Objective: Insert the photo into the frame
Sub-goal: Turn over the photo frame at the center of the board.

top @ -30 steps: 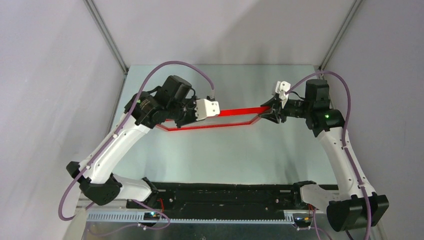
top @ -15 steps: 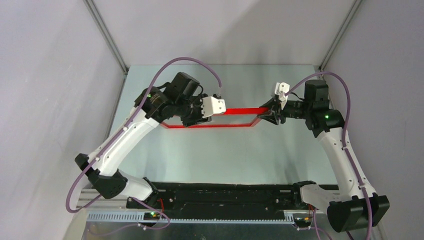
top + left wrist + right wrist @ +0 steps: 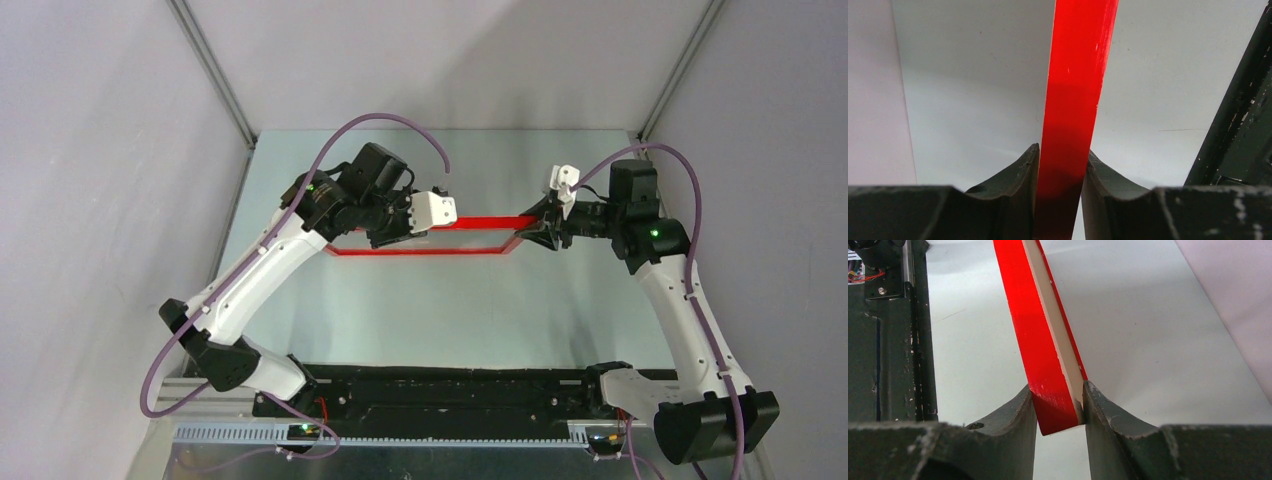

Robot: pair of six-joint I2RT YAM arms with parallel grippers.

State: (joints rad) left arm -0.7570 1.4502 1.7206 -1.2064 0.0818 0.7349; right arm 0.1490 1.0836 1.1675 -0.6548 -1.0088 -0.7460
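Left hand [image 3: 1061, 152]: squeezing shut on a red bar of the frame [image 3: 440, 240], fingers [image 3: 1008, 180] pressing on both flat faces.
Right hand [image 3: 1058, 387]: pinching tight on the end of the frame, red face against one finger, pale back edge against the other.
Frame: stretching from one hand across to the other, tilting, held at the right end and partway along the bar. Touching the worktop [image 3: 450, 320] below the hands or not: cannot tell.
Photo: not showing in any view, so not guessing where.
Weight: looking light, being only thin bars around a clear pane.
Stiffness: looking hard, not sagging between the two hands.
Slipperiness: looking smooth and shiny on the red paint, so maybe sliding in a weak pinch.
Breaking: likely cracking or scratching at the clear pane if bumped or twisted.
Where to hold: gripping the bars out at the edges, same as now, never pressing on the pane in the middle.
Moving it: probably needing both hands going along together, not pulling apart and not twisting.
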